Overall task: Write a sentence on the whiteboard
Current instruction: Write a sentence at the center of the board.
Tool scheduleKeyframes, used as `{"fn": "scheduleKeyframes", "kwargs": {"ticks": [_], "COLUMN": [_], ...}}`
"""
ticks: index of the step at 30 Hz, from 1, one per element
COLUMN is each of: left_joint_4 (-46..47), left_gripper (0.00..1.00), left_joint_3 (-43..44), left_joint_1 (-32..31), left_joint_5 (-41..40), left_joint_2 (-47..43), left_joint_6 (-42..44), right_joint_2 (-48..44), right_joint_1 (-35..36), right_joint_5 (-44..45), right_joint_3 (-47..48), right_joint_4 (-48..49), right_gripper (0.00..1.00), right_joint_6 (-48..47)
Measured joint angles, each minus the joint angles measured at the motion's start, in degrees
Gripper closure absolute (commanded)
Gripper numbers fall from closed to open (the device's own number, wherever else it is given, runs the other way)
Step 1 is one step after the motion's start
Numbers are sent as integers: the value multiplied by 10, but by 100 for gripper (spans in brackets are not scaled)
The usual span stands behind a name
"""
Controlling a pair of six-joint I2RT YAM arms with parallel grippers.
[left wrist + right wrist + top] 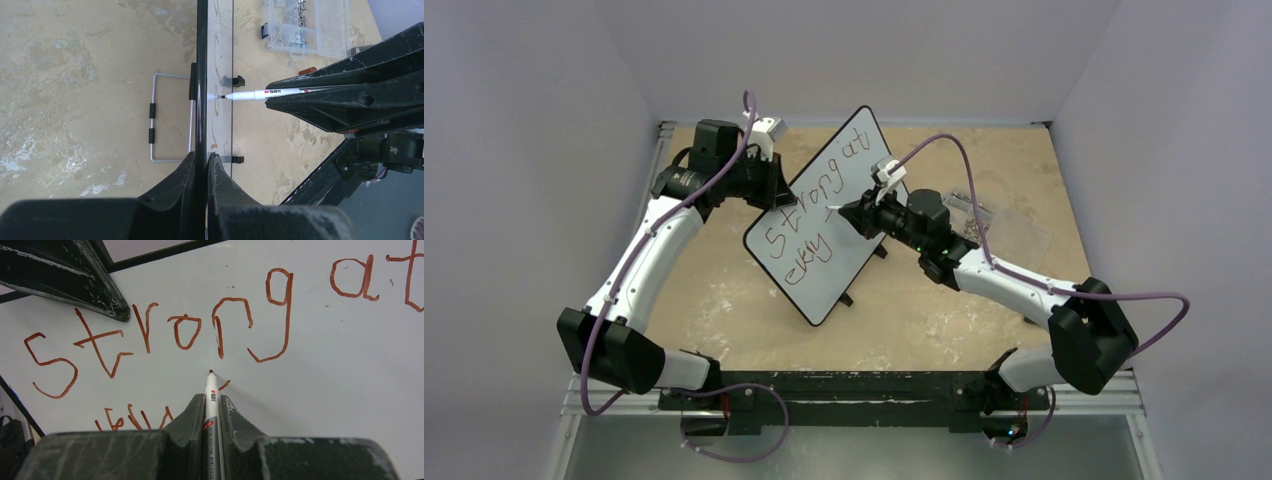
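The whiteboard [849,255] stands upright near the middle of the surface [984,310], set diagonally between the two arms.

The left tool [202,157] is closed on the board's upper left edge. The black rim sits pinched between both fingers.

The right tool [211,399] is closed on a marker [212,387]. The barrel lies in the narrow gap between the fingers, with the tip pointing at the board face. The tip is just below the "n". Contact with the face cannot be confirmed.

The sentence [185,332] runs in reddish-brown letters. The upper line reads "strong at". A shorter second line begins beneath it, and its letters are unclear.

A wire stand [170,125] projects from the back of the board. A clear plastic box [984,215] lies on the surface beyond the right arm.
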Motion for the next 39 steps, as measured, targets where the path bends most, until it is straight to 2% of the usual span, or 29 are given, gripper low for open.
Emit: {"fn": "scheduleKeyframes", "kwargs": {"ticks": [11, 28, 39], "left_joint_4": [0, -1, -1], "left_gripper": [100, 100, 100], "left_joint_3": [0, 0, 0], "left_joint_1": [0, 0, 0], "left_joint_5": [0, 0, 0], "left_joint_2": [-1, -1, -2], "left_joint_6": [0, 0, -3], "right_joint_2": [1, -21, -22], "right_joint_1": [-3, -3, -3], "right_joint_5": [-9, -8, 15], "right_joint_3": [-10, -80, -67], "right_joint_4": [9, 9, -26], "right_gripper": [100, 100, 100], "right_joint_6": [1, 9, 4]}}
